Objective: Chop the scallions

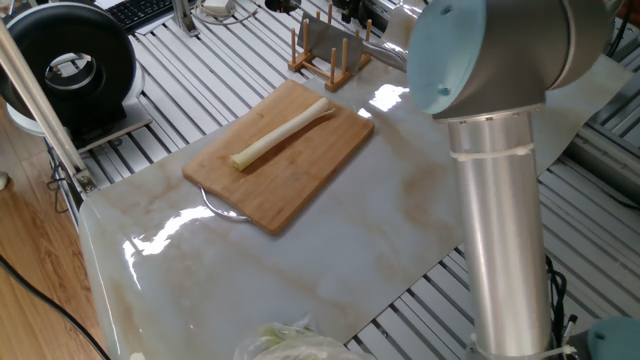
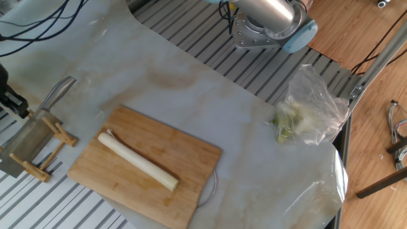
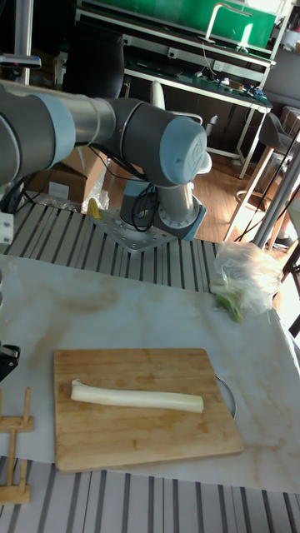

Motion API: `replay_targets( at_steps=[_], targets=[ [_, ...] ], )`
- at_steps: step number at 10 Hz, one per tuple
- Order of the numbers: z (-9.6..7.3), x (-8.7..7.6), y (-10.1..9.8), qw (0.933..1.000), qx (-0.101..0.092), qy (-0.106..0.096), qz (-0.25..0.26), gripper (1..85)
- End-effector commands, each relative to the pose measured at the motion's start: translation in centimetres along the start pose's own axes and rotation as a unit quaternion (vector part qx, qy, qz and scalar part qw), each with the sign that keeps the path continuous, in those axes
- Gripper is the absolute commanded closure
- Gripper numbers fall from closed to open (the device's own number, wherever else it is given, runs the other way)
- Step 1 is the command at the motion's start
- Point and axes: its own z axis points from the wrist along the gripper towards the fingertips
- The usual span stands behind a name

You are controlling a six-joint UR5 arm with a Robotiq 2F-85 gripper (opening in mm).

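Pale marbled sheet covers a slatted metal table, with green-topped workbenches behind. A whole cream-white scallion stalk lies on the rectangular bamboo cutting board. The black gripper sits by the wooden knife rack; I cannot tell how its jaws stand.

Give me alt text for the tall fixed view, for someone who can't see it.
A whole, uncut scallion lies lengthwise across a wooden cutting board on a pale marble-look table. The robot arm reaches from its base behind the table off the left edge, and a clear plastic bag of leafy greens sits at the table's right.
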Motion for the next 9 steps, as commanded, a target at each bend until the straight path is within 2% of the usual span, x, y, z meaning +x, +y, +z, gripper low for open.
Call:
replay_targets(
  at_steps=[1,4,5,9],
  targets=[
    [1.5,-1.1,0.2,0.9999,-0.004,-0.005,-0.008,58.3],
    [2.0,-1.0,-0.2,0.9998,-0.004,-0.004,-0.019,58.0],
    [2.4,-1.0,0.0,0.9997,-0.012,-0.006,-0.023,57.3],
    [3.1,-0.7,0.3,0.9994,-0.010,-0.006,-0.032,56.7]
  ],
)
